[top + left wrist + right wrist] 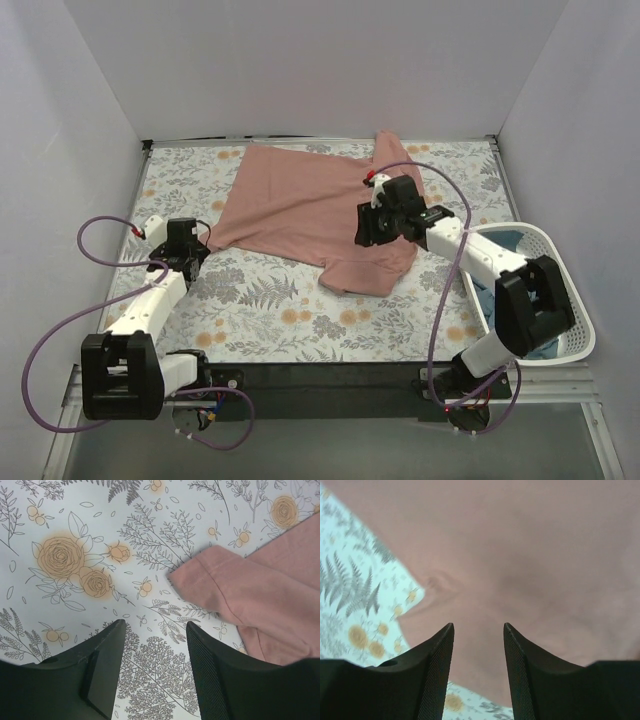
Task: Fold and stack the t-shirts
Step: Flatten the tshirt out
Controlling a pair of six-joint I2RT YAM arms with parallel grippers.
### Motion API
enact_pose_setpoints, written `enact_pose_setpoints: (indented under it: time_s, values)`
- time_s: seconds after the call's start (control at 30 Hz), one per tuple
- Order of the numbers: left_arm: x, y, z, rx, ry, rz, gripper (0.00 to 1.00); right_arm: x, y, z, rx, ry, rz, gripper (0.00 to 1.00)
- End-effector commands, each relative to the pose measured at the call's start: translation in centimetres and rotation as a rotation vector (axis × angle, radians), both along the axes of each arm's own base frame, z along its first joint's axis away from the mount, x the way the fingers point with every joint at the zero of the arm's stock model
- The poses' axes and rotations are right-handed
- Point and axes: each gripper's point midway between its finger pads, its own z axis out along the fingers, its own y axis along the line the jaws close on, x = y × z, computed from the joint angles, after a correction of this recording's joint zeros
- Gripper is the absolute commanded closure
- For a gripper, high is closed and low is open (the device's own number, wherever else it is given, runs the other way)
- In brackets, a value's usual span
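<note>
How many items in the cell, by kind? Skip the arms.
Tees: 2 - pink tee, spread out; teal tee, mostly hidden
Baskets: 1 - white basket, holding the teal tee
Cloths: 1 - floral cloth, under the pink tee
Total: 4

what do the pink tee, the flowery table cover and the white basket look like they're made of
Pink t-shirt: soft matte knit, probably cotton. It lies in limp creases and its sleeve has a stitched hem. Floral cloth: thin printed fabric, matte and flat, fibre unclear. Basket: white moulded plastic, smooth, with slotted walls.
</note>
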Motion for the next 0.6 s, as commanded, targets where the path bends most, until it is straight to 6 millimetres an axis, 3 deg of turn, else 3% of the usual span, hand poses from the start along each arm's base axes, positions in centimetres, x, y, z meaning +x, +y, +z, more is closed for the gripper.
enact_pose_setpoints:
  time_s: [0.0,0.03,0.1,0.33,0.47,0.57]
  values:
    - [1.2,-0.4,1.2,-0.035,-0.060,-0.005,0.48,-3.1,0.2,-0.6,-0.020,-0.032,0.005,0.49]
    - [1.5,-0.6,0.9,-0.047,-0.059,-0.007,0.47,-4.4,1.1,-0.1,-0.015,-0.050,0.038,0.49]
    - [2.2,-0.3,1.1,-0.087,-0.078,0.019,0.47,-6.1,1.5,-1.1,-0.029,-0.045,0.065,0.49]
    - [4.9,-0.3,-0.2,-0.124,-0.052,0.019,0.47,-8.5,1.9,-4.6,-0.097,0.022,0.101,0.48]
    - [6.0,-0.7,-1.7,-0.142,-0.016,0.002,0.47,-9.0,1.1,-6.6,-0.148,0.056,0.094,0.45]
    - [6.5,-0.7,-2.5,-0.142,0.008,0.001,0.46,-9.2,-1.3,-8.7,-0.232,0.096,0.047,0.44]
